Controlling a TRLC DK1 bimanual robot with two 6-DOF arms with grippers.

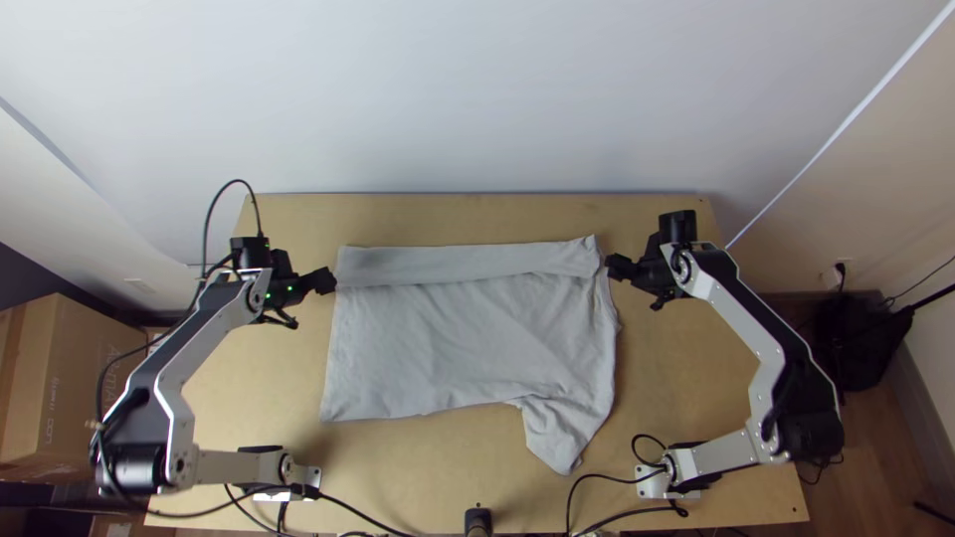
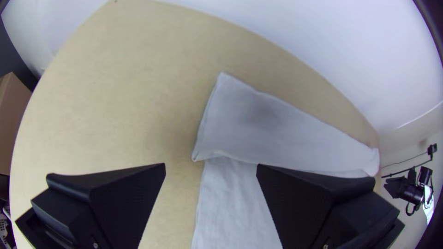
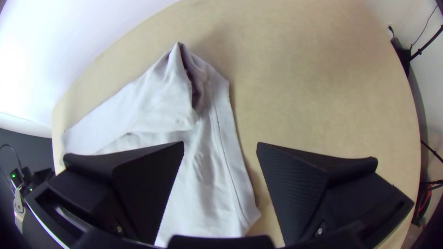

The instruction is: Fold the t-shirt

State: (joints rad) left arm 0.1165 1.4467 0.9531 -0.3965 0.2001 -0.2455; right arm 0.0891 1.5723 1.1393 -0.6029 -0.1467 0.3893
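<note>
The light grey t-shirt (image 1: 468, 338) lies spread on the table, a strip along its far edge folded over toward the near side, and a sleeve-like part sticks out at the near right. At the shirt's far left edge is my left gripper (image 1: 328, 281); my right gripper (image 1: 610, 267) is by the far right corner. In the left wrist view my left gripper (image 2: 211, 173) is open above the folded corner of the shirt (image 2: 258, 120). The right wrist view has my right gripper (image 3: 220, 154) open over the side edge of the shirt (image 3: 198, 184), with nothing between its fingers.
The light wooden table (image 1: 468, 209) shows bare wood around the shirt. A wall rises behind its far edge. Black cables (image 1: 597, 477) lie along the near edge, beside a small black object (image 1: 478, 521). A cardboard box (image 1: 70, 388) stands at the left.
</note>
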